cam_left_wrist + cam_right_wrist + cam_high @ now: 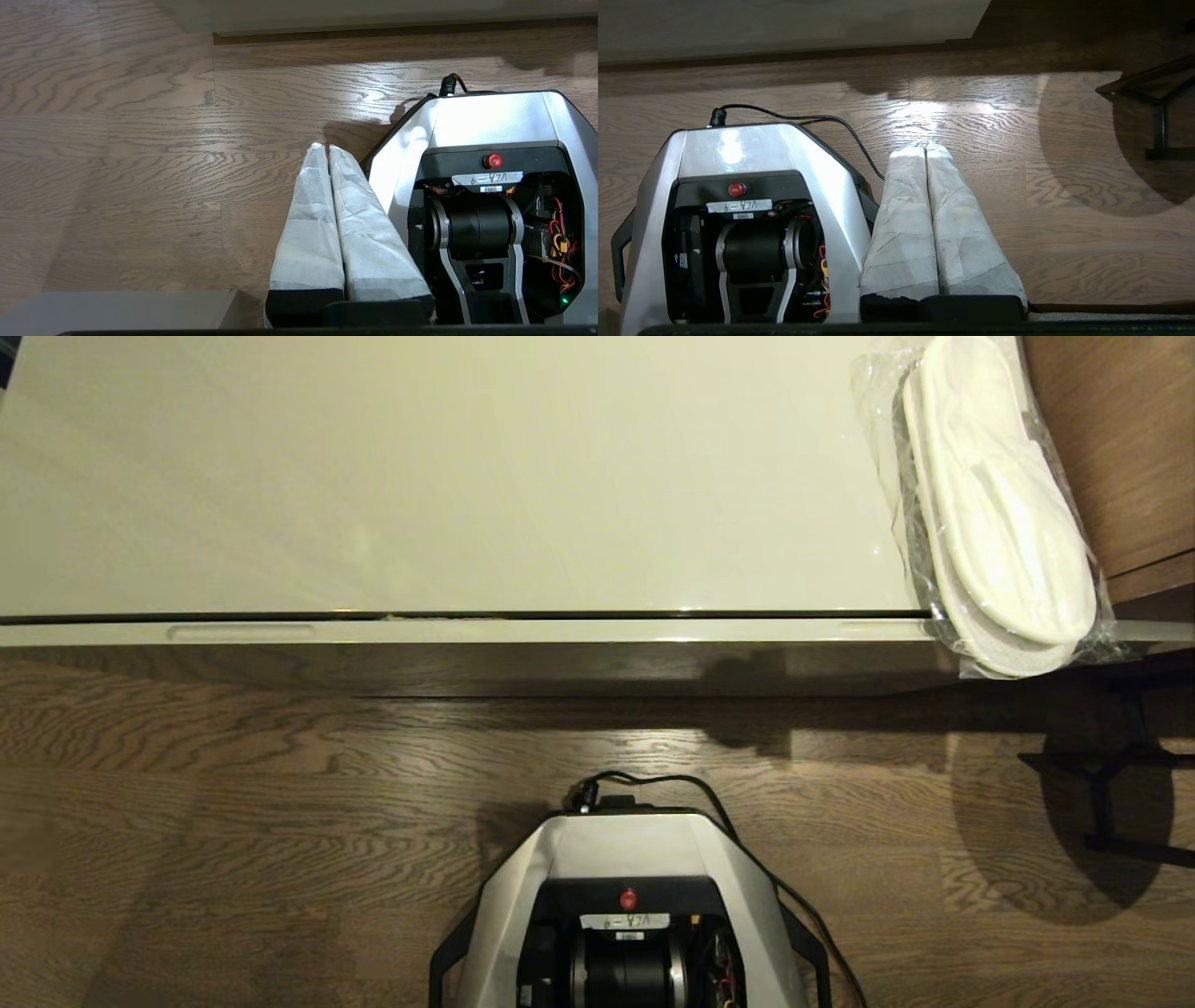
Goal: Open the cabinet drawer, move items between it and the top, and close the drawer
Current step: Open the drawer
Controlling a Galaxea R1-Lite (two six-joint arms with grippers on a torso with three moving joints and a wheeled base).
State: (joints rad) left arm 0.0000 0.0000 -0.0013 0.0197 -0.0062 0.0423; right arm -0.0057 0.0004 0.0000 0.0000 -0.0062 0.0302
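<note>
The cabinet drawer (560, 632) is closed flush under the top (448, 476); its left slot handle (241, 632) shows on the pale front. White slippers in clear plastic wrap (994, 495) lie at the top's right end and overhang the front edge. No denim garment is in view. Neither arm shows in the head view. My left gripper (325, 148) hangs shut and empty over the floor beside my base. My right gripper (925, 145) hangs the same way on the other side, shut with nothing in it.
Brown wooden furniture (1120, 448) adjoins the cabinet's right end. A black metal stand (1111, 775) sits on the wooden floor at the right. My base (630, 905) with its black cable stands on the floor before the cabinet.
</note>
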